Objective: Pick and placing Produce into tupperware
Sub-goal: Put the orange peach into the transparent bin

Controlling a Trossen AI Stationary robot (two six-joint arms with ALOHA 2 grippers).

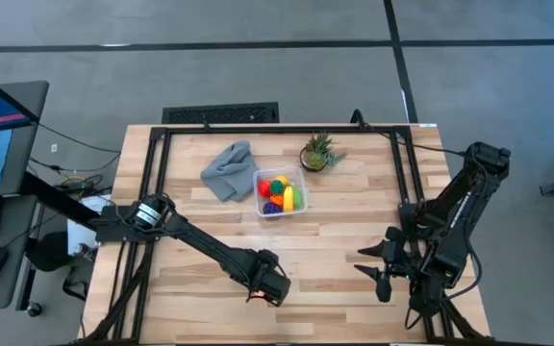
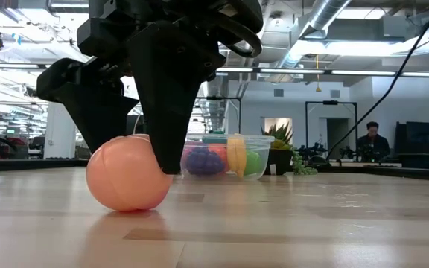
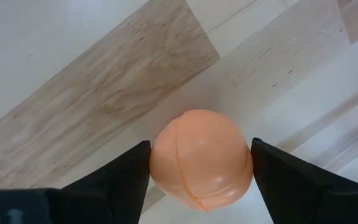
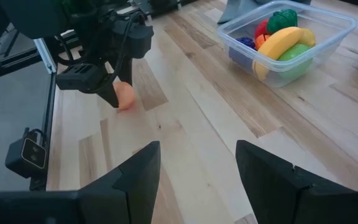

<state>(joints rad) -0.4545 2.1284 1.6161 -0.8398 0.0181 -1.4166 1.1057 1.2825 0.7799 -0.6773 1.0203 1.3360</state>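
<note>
Left hand is down at the near part of the tabletop, its two fingers pinching the peach fruit from both sides. Fruit sits on the wood, touching the surface in the low view; the right wrist view also shows it under that hand.

Tupperware stands mid-tabletop toward the far side, well apart from the peach fruit. Inside: banana, red, orange, purple and green pieces; exact count can't be told. Grey cloth lies just beside the tupperware on its left, potted plant near its far-right corner.

Right hand hangs at the right side of the tabletop, fingers spread apart, holding nothing.

A person sits in the room beyond the tabletop.
</note>
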